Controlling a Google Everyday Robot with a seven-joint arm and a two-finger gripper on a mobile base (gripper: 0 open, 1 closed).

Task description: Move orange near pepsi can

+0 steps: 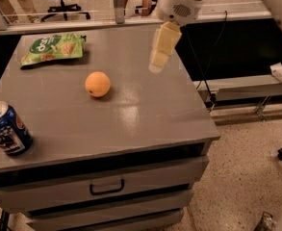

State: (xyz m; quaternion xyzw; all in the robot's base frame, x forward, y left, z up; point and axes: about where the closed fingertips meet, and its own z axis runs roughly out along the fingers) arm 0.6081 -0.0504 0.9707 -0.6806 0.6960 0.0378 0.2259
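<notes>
Three things on the worktop (145, 117) rn: the orange (97, 84), the pepsi can (6, 129) and a green snack bag (54, 47). The orange sits approx mid-worktop, a bit left of centre, nothing touching it. The pepsi can stands upright at the front-left corner, right by the left edge, well apart from the orange. The bag lies flat at the back-left corner; not part of the job.

My tool (157, 65) hangs in the air over the back-right part of the worktop, pointing down, clear of the surface and carrying nothing. Can't tell whether it's apart or together; from this angle it reads as one pale block. It's off to the right of the orange w/ bare worktop between.

Step in hand, imo: the approach, i.e. reaching for the orange, no grasp yet. The fruit is nowhere near the can, so the move itself hasn't begun.

Next move needs the tool brought left & toward the front edge until it's above the orange. It must be spread wide enough for a round fruit, then drop straight down and close at the widest part. The orange is round & smooth, so it'll prob roll if nudged off-centre. After that, carry it toward the front-left corner and set it just beside the can w/o a bump, since the can stands close to the edge.
</notes>
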